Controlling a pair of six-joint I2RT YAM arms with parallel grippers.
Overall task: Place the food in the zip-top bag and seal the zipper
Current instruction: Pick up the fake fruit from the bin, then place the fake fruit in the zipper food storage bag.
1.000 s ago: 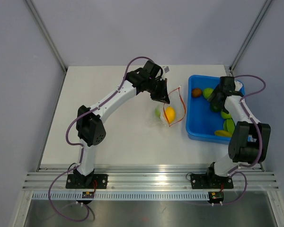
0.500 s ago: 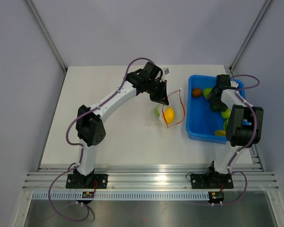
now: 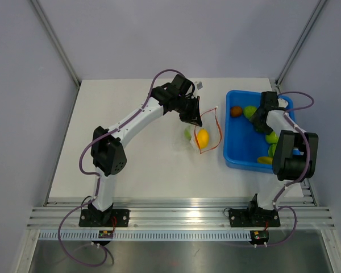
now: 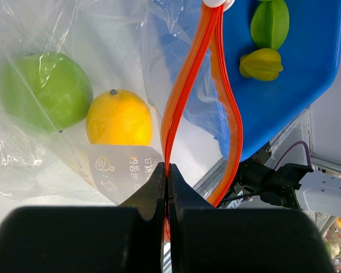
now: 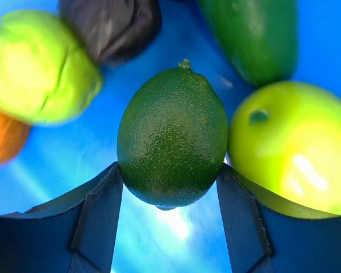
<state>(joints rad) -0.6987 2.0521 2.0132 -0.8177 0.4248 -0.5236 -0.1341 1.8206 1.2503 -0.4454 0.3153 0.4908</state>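
The zip-top bag (image 3: 202, 135) lies on the table left of the blue tray, its mouth gaping. Inside it are a yellow lemon (image 4: 119, 118) and a green round fruit (image 4: 44, 91). My left gripper (image 4: 168, 170) is shut on one side of the red-orange zipper (image 4: 184, 85) and holds it up; from above, this left gripper (image 3: 192, 116) sits at the bag's far-left edge. My right gripper (image 5: 169, 168) is down in the tray, and its fingers press both sides of a dark green lime (image 5: 171, 142) that is just off the tray floor.
The blue tray (image 3: 233, 154) holds more food around the lime: a yellow-green fruit (image 5: 290, 148), a long green piece (image 5: 256, 34), a dark one (image 5: 111, 23) and a light green one (image 5: 40, 68). Two star fruits (image 4: 261, 63) lie near the tray's front end.
The right wrist has shifted slightly inside the tray and its jaws have narrowed onto the lime. The left arm and the bag have not moved.
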